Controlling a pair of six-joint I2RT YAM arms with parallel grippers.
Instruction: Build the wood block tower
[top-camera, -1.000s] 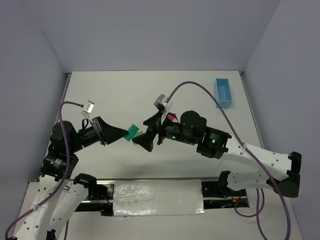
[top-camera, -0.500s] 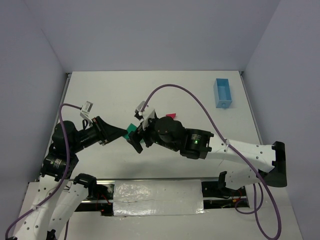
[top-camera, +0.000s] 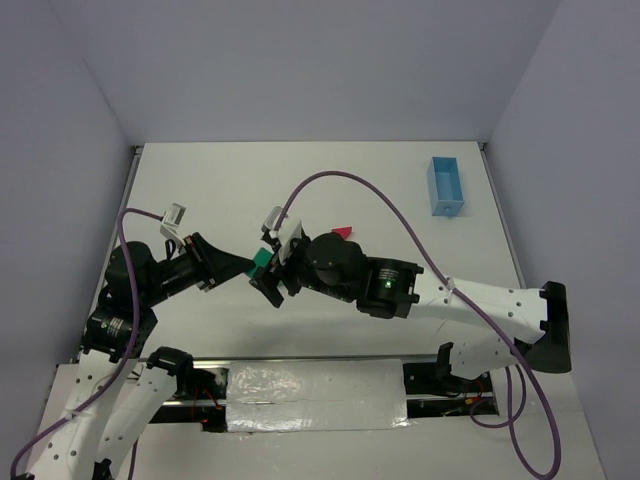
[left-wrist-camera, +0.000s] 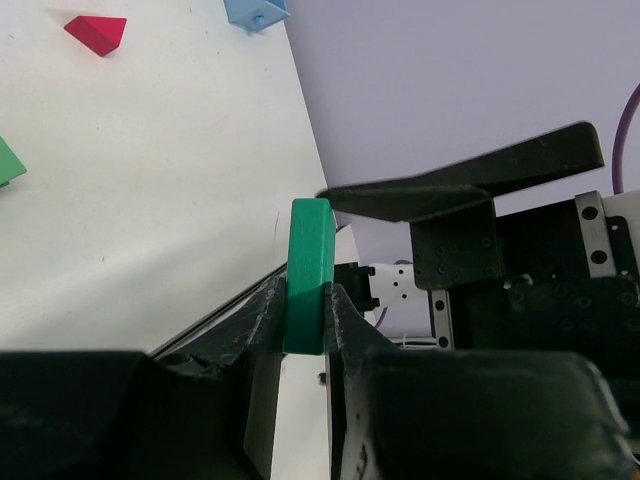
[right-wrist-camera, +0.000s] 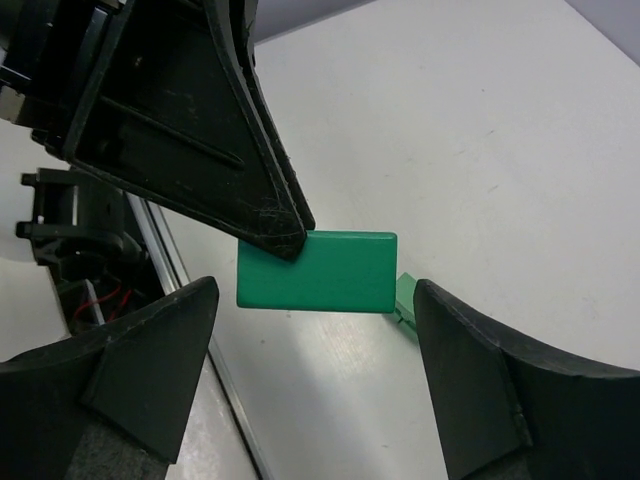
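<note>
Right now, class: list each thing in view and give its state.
green rectangular block: gripped, off the table
left pincer: shut on that block
right pincer: open, straddling it
red triangular block: loose on table
second green block: loose on table
light blue box: open-topped

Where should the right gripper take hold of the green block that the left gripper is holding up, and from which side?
Best take the green block across its length, pads on its short edges, coming straight at its broad face. The left gripper pinches the broad faces at one corner, leaving the edges free; the open right gripper straddles it.
</note>
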